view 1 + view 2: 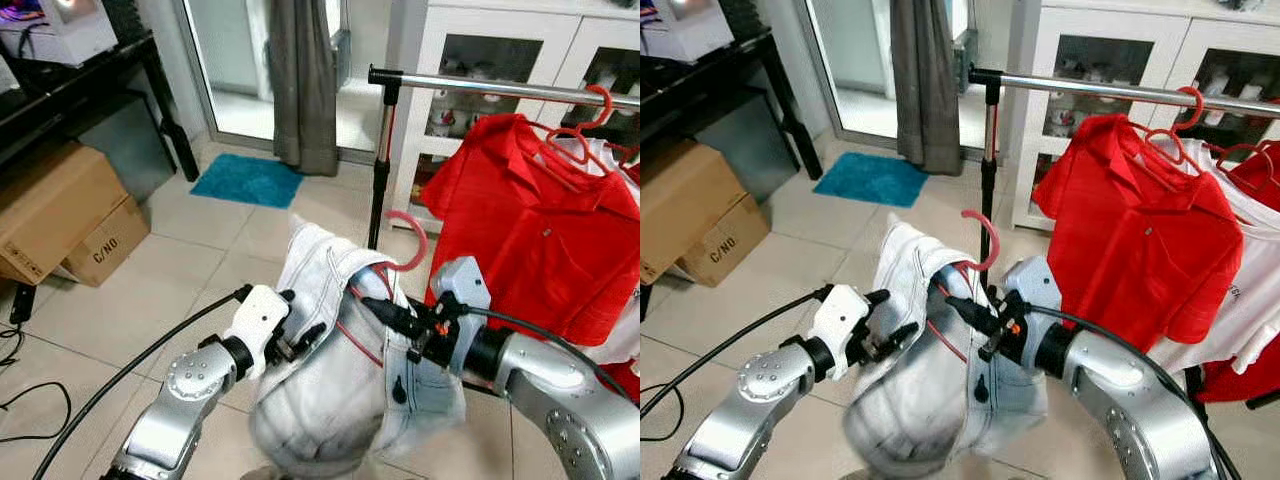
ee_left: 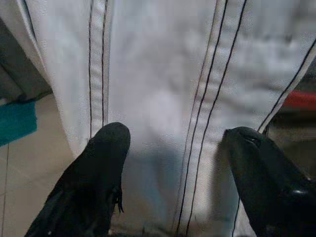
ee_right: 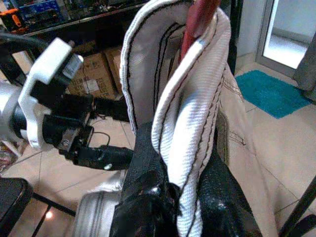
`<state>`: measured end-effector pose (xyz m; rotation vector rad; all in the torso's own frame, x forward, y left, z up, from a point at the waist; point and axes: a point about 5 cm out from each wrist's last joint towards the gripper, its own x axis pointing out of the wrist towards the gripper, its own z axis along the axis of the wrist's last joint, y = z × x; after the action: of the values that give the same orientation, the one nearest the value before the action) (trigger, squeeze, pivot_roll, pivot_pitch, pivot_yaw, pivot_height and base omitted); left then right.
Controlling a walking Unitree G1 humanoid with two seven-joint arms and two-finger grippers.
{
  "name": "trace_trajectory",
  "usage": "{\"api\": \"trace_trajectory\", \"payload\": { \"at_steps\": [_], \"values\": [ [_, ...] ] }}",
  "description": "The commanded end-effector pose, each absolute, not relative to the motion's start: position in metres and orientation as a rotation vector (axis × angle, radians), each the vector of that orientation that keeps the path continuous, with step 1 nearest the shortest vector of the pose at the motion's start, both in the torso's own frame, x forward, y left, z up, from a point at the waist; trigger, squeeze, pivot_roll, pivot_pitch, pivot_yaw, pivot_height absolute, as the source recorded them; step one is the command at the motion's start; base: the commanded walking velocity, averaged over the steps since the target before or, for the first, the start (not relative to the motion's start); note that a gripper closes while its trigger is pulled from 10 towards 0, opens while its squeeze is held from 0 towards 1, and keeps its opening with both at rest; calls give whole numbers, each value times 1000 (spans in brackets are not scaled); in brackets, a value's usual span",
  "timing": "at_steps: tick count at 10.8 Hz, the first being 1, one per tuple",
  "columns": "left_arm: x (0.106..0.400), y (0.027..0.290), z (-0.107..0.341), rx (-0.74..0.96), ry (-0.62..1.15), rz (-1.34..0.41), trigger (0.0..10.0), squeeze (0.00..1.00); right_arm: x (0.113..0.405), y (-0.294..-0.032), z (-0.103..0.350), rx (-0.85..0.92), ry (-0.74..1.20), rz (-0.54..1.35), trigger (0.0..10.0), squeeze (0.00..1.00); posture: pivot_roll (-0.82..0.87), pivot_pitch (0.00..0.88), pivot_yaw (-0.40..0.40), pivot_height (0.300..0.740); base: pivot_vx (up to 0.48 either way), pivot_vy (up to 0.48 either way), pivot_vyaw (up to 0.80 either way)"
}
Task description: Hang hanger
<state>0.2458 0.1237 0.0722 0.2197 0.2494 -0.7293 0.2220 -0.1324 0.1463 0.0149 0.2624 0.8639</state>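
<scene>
Closest to me, my right gripper (image 1: 385, 312) is clamped on a fold of the pale grey-white denim garment with dark double stitching (image 1: 330, 400), and my wrist view shows the cloth pinched tight between both black fingers with the thin red plastic hanger (image 1: 405, 240) running up inside the fold. I hold it by cloth and hanger together, I judge, so that the garment cannot slide off while I carry it.

My left gripper (image 1: 300, 340) sits against the other side of the same garment. Its fingers (image 2: 94, 173) are spread apart, with the stitched panel lying between them, not squeezed. It seems to be steadying the hanging cloth so it does not swing.

The hanger's red hook pokes up above the collar, pointing toward the rack, free and not yet over anything.

Beyond it stands the black upright post (image 1: 380, 170) carrying the horizontal chrome clothes rail (image 1: 500, 88). A red polo shirt (image 1: 530, 230) already hangs there on its own red hanger, leaving bare rail near the post, which looks like the spot to aim for.

Farther back are a teal floor mat (image 1: 247, 180), a grey curtain (image 1: 303, 80) and a white glass-fronted cabinet (image 1: 500, 40).
</scene>
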Motion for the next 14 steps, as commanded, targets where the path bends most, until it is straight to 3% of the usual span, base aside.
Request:
{"api": "trace_trajectory", "payload": {
  "at_steps": [1, 4, 6, 7, 8, 11, 13, 14],
  "values": [
    [249, 130, 71, 235, 255, -692, 0, 0, 223, -130, 162, 18, 188, 883, 0, 0, -60, 21, 67, 740, 0, 0, 0],
    [252, 134, 75, 230, 206, -683, 0, 0, 227, -130, 163, 21, 180, 871, 0, 0, -59, 14, 66, 740, 0, 0, 0],
    [237, 119, 79, 295, 134, -857, 0, 0, 231, -130, 163, 25, 179, 844, 0, 0, -58, 11, 69, 740, 0, 0, 0],
    [236, 118, 79, 319, 109, -861, 10000, 0, 231, -129, 163, 27, 179, 844, 0, 0, -58, 11, 69, 740, 0, 0, 0],
    [236, 113, 81, 324, 74, -897, 10000, 1000, 231, -127, 163, 32, 178, 847, 0, 0, -56, 13, 67, 740, 0, 0, 0],
    [240, 113, 70, 501, 101, -891, 10000, 1000, 231, -125, 165, 44, 171, 854, 0, 0, -61, 15, 66, 740, 0, 0, 0],
    [254, 124, 68, 695, 69, -749, 10000, 1000, 231, -126, 166, 60, 163, 846, 0, 0, -67, 12, 71, 740, 0, 0, 0],
    [262, 139, 72, 762, 47, -592, 10000, 1000, 231, -126, 167, 68, 159, 843, 0, 0, -70, 9, 72, 740, 0, 0, 0]
  ]
}}
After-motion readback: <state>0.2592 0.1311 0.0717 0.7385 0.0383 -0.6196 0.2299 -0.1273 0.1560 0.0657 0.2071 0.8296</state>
